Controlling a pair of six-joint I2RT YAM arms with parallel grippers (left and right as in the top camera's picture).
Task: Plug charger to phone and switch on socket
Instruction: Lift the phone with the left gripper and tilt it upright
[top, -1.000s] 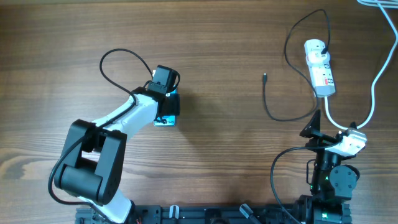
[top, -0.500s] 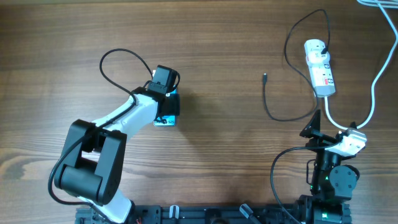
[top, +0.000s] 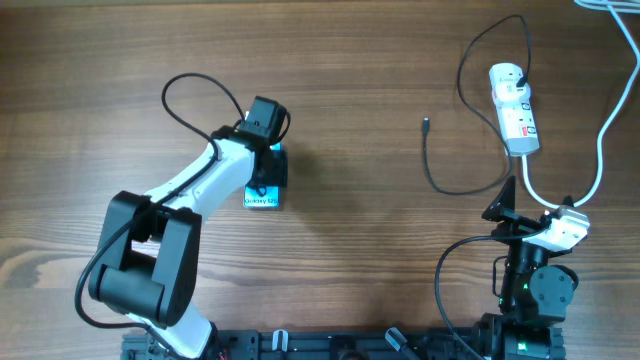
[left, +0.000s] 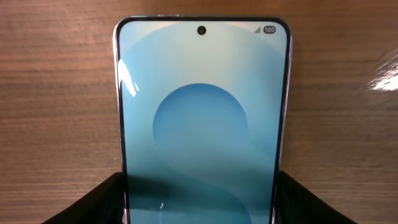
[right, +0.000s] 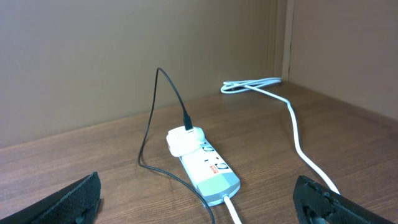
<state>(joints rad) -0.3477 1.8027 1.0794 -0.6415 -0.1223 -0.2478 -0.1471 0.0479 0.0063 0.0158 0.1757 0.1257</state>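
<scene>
While right pincer (right: 200, 208) hangs released at near right, jaws wide, nothing held, left pincer (left: 200, 205) sits clenched on phone (left: 202, 124), dark fingers (left: 87, 202) against both long edges. Phone: mid-left, just off tabletop (top: 360, 250); rigid, glossy glass, likely slippery and scratch-prone, so edge grip suits. Long axis near-to-far; white text strip at near end; camera-hole end points away from fingers. Charger (top: 427, 150): light, limp; best hold probably just behind plug tip (top: 425, 124), which points far. Socket (top: 513, 110): far right, well apart from phone.

Overhead top-down; left wrist close above phone (left: 202, 124), right wrist low toward socket (right: 208, 167).
</scene>
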